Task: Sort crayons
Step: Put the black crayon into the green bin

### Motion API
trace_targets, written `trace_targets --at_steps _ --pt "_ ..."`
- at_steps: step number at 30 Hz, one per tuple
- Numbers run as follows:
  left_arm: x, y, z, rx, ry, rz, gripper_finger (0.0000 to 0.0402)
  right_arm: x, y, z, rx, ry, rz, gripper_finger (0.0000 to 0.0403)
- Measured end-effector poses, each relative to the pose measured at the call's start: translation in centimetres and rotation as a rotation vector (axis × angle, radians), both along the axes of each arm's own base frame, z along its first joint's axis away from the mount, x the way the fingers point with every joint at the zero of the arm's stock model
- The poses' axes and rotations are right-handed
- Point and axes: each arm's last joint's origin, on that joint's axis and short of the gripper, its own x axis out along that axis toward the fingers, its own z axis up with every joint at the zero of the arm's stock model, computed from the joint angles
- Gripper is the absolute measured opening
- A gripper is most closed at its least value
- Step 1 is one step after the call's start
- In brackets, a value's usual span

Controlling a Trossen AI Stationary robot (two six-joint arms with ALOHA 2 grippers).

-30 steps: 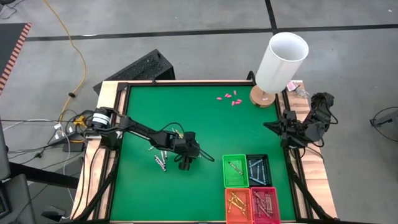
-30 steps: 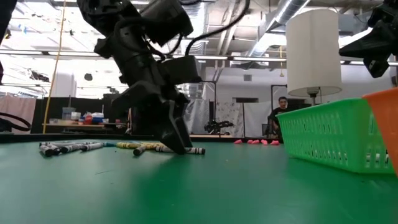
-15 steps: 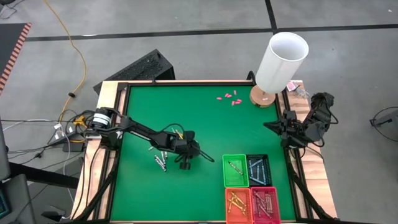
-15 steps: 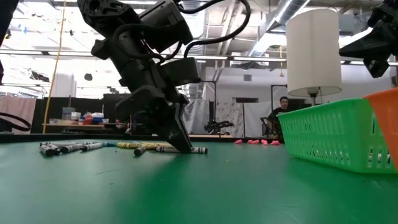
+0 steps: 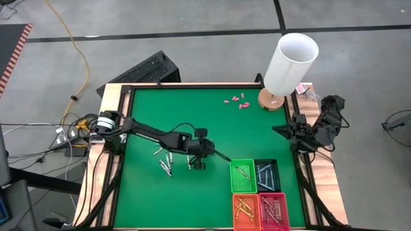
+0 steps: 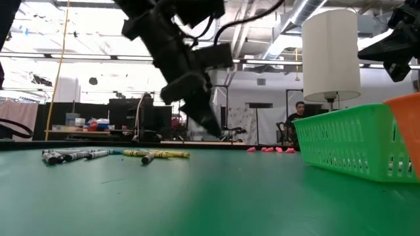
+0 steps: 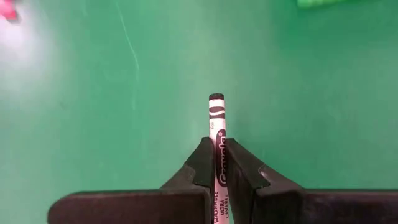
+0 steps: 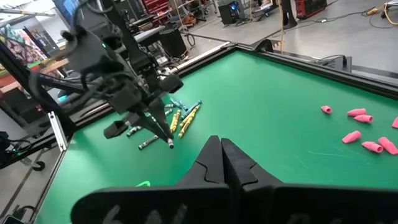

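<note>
My left gripper (image 5: 207, 151) hangs over the middle of the green table, just left of the green basket (image 5: 243, 186), and is shut on a grey-white crayon (image 7: 217, 115) with black bands. The right wrist view shows this gripper (image 8: 165, 138) slanting down above the mat. More crayons (image 5: 166, 162) lie flat and loose on the mat to its left, low in the low view (image 6: 98, 155). My right gripper (image 8: 221, 148) waits shut at the table's right edge (image 5: 280, 130), holding nothing. My left gripper pinches the crayon's wrapped shaft (image 7: 218, 142) between its two fingers. The crayon lies along the fingers, with one banded end (image 7: 216, 99) sticking out past the tips. The fingers slant down toward the table's right side. The crayon is lifted clear of the mat.
Four baskets stand at the near right: green, dark blue (image 5: 266, 174), orange (image 5: 246, 210) and red (image 5: 274, 210), each with crayons in it. A white-shaded lamp (image 5: 290, 63) stands at the far right corner, with small pink pieces (image 5: 236, 101) beside it.
My left gripper stood with its tips on the mat at a crayon lying by the loose group. It has taken hold of that crayon, risen, and swung toward the table's right edge, nearer the green basket. The crayon is now lifted clear; the other crayons have stayed.
</note>
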Motion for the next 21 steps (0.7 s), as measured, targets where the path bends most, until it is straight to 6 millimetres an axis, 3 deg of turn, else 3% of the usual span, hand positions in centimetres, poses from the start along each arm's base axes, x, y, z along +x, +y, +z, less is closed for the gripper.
trace_targets --at_steps 16,21 --pt "3.2 -2.4 7.9 0.040 -0.207 -0.048 0.0004 0.0 0.0 0.0 0.000 0.000 0.000 0.0000" --pt "3.4 -4.1 9.1 0.039 -0.272 -0.095 0.0004 0.0 0.0 0.0 0.000 0.000 0.000 0.0000"
